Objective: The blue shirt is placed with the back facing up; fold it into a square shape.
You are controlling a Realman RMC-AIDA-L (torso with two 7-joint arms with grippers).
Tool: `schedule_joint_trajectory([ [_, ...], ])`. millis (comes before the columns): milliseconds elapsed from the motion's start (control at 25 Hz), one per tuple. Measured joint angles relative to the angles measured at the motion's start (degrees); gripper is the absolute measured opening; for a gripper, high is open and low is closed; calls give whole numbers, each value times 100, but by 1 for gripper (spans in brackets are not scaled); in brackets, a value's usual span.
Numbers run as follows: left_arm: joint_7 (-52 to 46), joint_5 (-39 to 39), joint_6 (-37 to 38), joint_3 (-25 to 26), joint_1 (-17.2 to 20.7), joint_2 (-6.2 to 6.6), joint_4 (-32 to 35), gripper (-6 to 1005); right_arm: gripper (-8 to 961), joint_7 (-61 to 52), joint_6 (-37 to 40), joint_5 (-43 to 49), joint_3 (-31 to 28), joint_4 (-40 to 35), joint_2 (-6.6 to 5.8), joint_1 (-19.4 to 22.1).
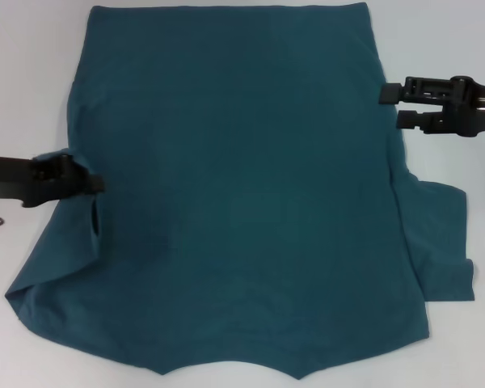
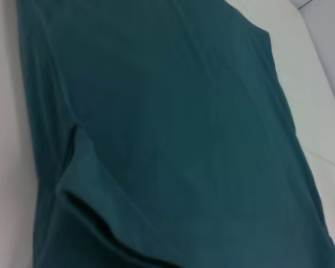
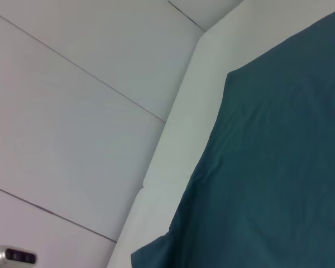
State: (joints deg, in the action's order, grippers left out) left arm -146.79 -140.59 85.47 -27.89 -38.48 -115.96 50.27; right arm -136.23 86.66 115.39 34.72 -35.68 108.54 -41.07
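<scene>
Teal-blue short-sleeved shirt of soft plain fabric spread flat on the white table, plain side up, between both grippers.
Left gripper sits at the shirt's left edge, tips together over the sleeve fold just below it; right gripper hovers at the right edge, fingers apart, with that sleeve lying flat below it.

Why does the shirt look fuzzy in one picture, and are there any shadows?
Left wrist view: the blue shirt is soft and blurry because the camera sits close. Head view: sharper, even light, only faint shadow under the folded sleeve. Right wrist view: mild blur, no glare.
</scene>
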Motion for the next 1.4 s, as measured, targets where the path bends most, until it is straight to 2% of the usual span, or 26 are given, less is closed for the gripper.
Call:
schedule_joint_trajectory([
  [160, 0, 1, -399, -144, -38, -29, -187, 12, 915, 0, 0, 11, -1, 0, 0, 24],
  [400, 62, 123, -496, -163, -41, -64, -244, 14, 916, 3, 0, 17, -12, 12, 1, 57],
  [600, 377, 170, -454, -464, -174, 54, -486, 34, 916, 17, -3, 21, -16, 18, -5, 60],
  [680, 620, 241, -422, -515, -180, 4, -439, 53, 916, 25, -15, 21, -12, 18, -6, 60],
  [720, 894, 436, -350, -480, -146, -75, -322, 63, 916, 29, -23, 21, -11, 18, -7, 60],
  [760, 894, 436, -350, -480, -146, -75, -322, 93, 916, 31, -29, 21, -11, 18, -7, 59],
  [880, 1318, 1128, -84, -356, 43, -96, -232, 185, 916, 50, -13, 21, -11, 18, -13, 58],
  [1000, 1344, 1524, 15, -284, 275, -7, -237, 283, 916, 106, -1, 31, -7, 18, -16, 58],
  [1160, 994, 1488, -102, -64, 523, 69, -271, 432, 916, 143, 39, 53, 12, 18, -17, 70],
  [1400, 611, 1340, -719, 11, 802, -42, -323, 712, 916, 149, 129, 55, 24, 18, -17, 96],
])
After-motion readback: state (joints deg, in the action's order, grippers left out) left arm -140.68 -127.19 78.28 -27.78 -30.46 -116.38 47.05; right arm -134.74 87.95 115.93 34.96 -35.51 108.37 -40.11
